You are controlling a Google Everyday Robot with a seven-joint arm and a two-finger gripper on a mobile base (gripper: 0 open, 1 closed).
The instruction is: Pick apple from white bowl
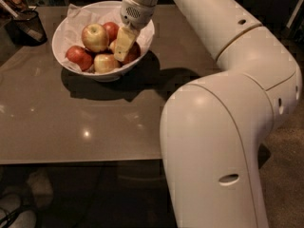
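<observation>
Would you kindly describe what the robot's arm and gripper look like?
The arm is glossy white, built of thick rounded segments with seam lines at the joints and small dark oval recesses. The wrist has a perforated grille patch. The gripper, inside the white bowl, is white and grey. No cables show.
</observation>
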